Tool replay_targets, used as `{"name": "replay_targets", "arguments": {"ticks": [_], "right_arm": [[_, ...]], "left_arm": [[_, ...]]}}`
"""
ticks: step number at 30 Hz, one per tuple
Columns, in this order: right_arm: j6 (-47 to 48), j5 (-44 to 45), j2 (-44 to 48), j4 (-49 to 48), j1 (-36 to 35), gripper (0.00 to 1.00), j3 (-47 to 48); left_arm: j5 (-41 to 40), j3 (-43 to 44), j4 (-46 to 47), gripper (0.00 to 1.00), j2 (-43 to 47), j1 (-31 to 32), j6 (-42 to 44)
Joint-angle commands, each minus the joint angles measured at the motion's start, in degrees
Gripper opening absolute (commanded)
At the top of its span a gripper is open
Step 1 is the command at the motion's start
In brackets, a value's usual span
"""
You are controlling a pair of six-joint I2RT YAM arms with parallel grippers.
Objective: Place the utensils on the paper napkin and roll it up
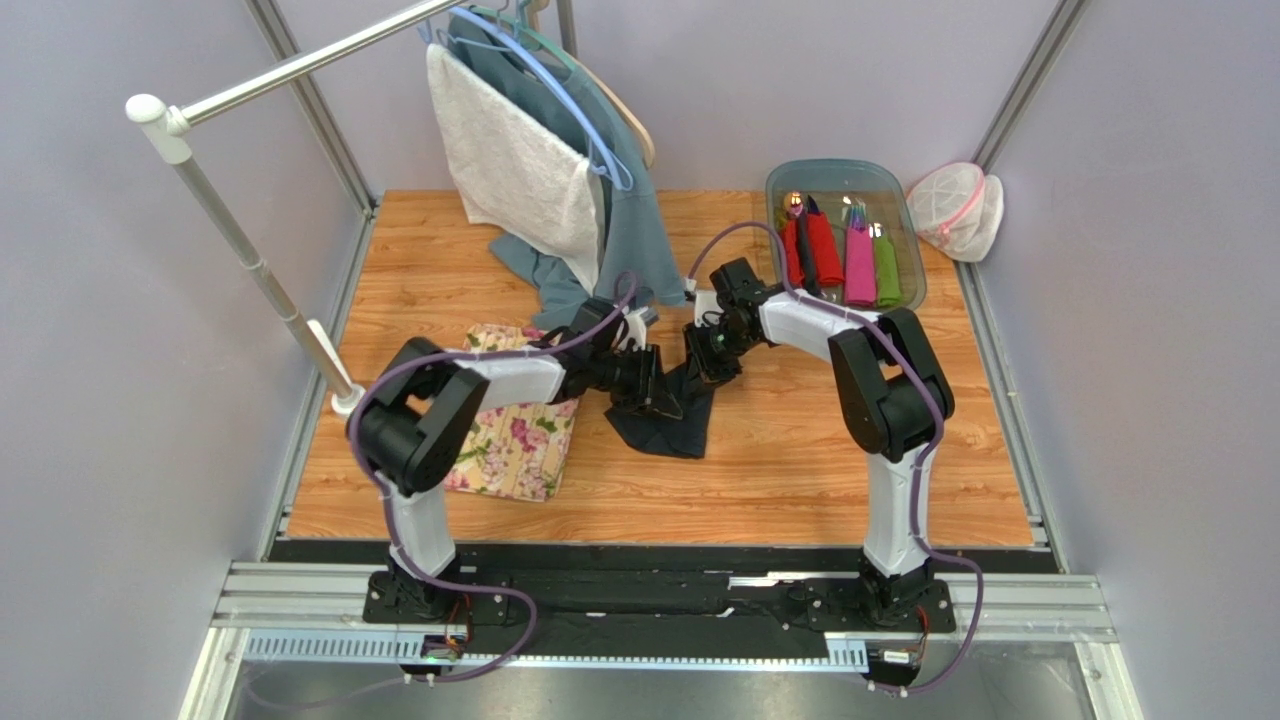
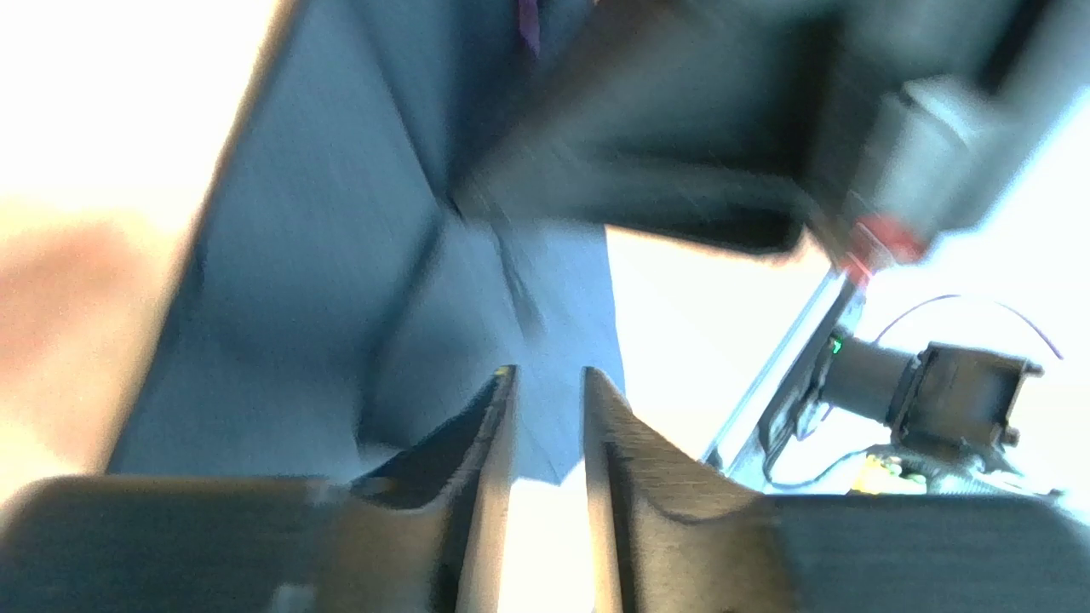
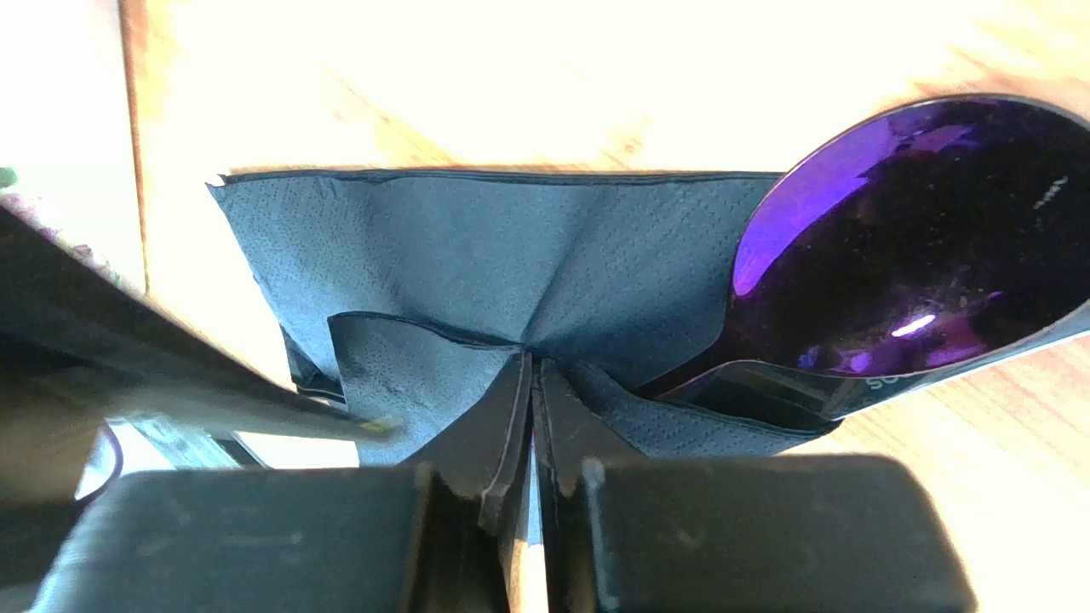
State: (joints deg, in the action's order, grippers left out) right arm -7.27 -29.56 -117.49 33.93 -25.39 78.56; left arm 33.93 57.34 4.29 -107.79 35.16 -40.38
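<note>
The dark navy paper napkin [image 1: 666, 413] lies crumpled mid-table between both grippers, partly folded over. In the right wrist view the napkin [image 3: 486, 262] is bunched into a fold, and my right gripper [image 3: 532, 364] is shut on that fold. The purple-tinted spoon [image 3: 921, 243] lies bowl-up on the napkin's right side, with a dark flat piece [image 3: 793, 390] under it. The fork is hidden. My left gripper [image 2: 548, 383] stands at the napkin [image 2: 320, 294], jaws a narrow gap apart with nothing between them; this view is blurred. From above, the left gripper [image 1: 643, 375] and right gripper [image 1: 706, 357] almost touch.
A floral cloth mat [image 1: 519, 438] lies left of the napkin under the left arm. A glass tray [image 1: 784, 183] at the back right holds red, pink and green rolls. A clothes rail with a towel [image 1: 511, 158] stands at the back. A white mesh bag [image 1: 957, 206] sits far right.
</note>
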Motion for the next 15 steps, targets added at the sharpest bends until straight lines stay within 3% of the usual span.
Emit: {"name": "replay_targets", "arguments": {"ticks": [1,4,5,7,9,15], "right_arm": [[5.1,6.7,-2.8,-1.6,-0.7,0.06,-4.5],[5.4,6.6,-1.8,-0.9,-0.7,0.06,-5.2],[5.4,6.7,-1.6,-0.5,-0.7,0.06,-5.4],[5.2,6.7,-1.2,0.3,-0.6,0.06,-6.1],[5.0,7.0,-0.9,0.4,-0.7,0.06,-6.7],[3.6,7.8,-0.3,0.6,-0.7,0.05,-8.2]], "left_arm": [[-3.6,-4.6,-7.2,0.43,13.0,-0.9,7.4],[-5.1,-8.2,-11.2,0.59,17.5,-3.0,8.2],[-5.5,-8.7,-13.8,0.7,18.0,-3.3,8.8],[-8.6,-9.5,-16.3,0.73,19.6,-4.1,10.8],[-10.8,-9.9,-16.9,0.96,20.3,-4.7,11.5],[-14.0,-7.4,-19.6,0.97,15.3,-6.9,11.0]]}}
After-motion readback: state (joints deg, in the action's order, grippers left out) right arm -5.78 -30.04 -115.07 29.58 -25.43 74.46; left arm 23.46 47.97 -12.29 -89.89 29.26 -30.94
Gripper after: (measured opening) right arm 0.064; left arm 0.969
